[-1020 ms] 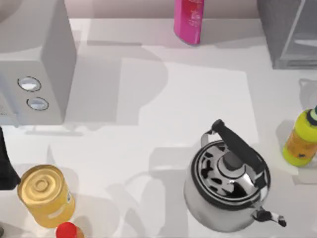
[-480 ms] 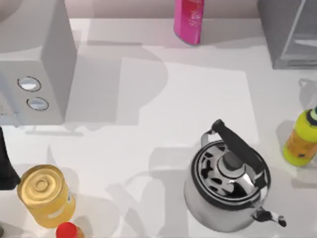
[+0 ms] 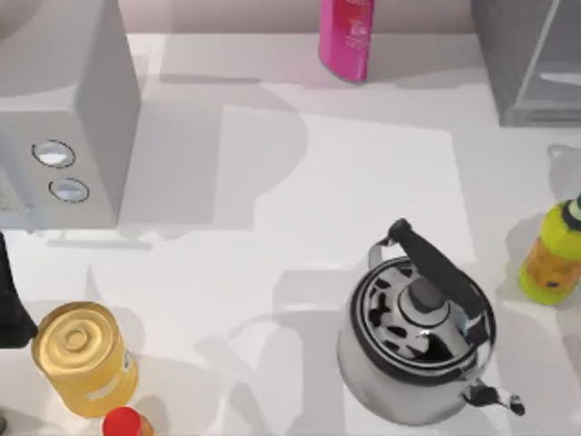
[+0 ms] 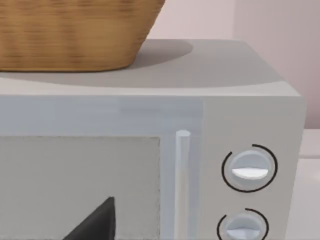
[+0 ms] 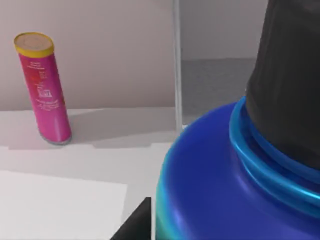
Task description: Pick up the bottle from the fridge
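Observation:
The bottle (image 3: 550, 259), blue with a dark cap, is at my right gripper, in front of the fridge (image 3: 531, 59) at the back right corner. In the right wrist view the bottle's blue shoulder (image 5: 210, 185) and cap sit very close to the camera. A dark fingertip (image 5: 136, 224) of my right gripper shows at the bottom edge of the view, but the gripper is not holding it. The fridge's light frame (image 5: 176, 60) stands just behind. My left gripper (image 4: 95, 225) is parked at the left edge, facing the box with two dials.
A steel kettle (image 3: 418, 341) with a black handle stands front right of centre. The lighter grey box with dials (image 3: 64, 118) is at the left, a wicker basket (image 4: 70, 30) on top. A pink tube (image 3: 345, 36) stands at the back. A yellow can (image 3: 83, 356) and red cap (image 3: 123, 423) are front left.
Nothing in the top view has moved.

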### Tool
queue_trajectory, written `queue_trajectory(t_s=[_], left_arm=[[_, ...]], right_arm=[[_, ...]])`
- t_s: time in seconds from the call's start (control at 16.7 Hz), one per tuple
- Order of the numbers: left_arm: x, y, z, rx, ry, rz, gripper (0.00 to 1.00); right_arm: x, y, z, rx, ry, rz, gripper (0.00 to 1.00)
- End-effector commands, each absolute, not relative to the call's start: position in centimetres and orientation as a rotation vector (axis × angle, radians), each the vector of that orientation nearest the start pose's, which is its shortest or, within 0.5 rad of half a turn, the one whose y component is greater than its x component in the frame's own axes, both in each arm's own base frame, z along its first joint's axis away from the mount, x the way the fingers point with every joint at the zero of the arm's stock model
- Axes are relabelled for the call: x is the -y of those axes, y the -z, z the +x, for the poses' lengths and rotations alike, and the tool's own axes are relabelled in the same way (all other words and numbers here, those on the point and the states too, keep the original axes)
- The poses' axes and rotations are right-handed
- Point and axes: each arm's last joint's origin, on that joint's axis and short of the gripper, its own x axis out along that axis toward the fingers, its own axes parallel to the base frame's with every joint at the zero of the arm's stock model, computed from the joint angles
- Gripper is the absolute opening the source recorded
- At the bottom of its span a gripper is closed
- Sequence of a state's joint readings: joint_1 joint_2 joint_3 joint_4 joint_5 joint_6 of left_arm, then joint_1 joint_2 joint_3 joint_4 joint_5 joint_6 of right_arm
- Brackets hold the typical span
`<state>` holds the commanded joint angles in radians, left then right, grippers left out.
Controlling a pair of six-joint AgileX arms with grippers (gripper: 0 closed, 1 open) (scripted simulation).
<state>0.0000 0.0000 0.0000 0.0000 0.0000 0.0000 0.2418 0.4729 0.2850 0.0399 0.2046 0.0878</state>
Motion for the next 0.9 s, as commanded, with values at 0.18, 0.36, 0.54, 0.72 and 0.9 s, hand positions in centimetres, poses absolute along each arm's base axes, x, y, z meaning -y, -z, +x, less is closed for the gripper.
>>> queue_trajectory(t_s=[0.18,0.36,0.54,0.72,0.9], left_arm=[[0.1,-16.0,10.6,0.0,0.0,0.0,1.0],[0.1,-16.0,10.6,0.0,0.0,0.0,1.0],[0.1,-16.0,10.6,0.0,0.0,0.0,1.0],[0.1,-16.0,10.6,0.0,0.0,0.0,1.0],[0.1,-16.0,10.6,0.0,0.0,0.0,1.0]], right_arm=[[-5.7,-24.6,17.5,-0.212,-0.025,0.054,0.0],[-10.8,-25.9,22.2,-0.261,-0.01,0.046,0.0],[-17.5,-25.0,26.2,-0.29,0.005,0.029,0.0],[-24.4,-22.1,28.6,-0.302,0.013,0.01,0.0],[-30.1,-18.8,29.1,-0.303,0.012,-0.005,0.0]])
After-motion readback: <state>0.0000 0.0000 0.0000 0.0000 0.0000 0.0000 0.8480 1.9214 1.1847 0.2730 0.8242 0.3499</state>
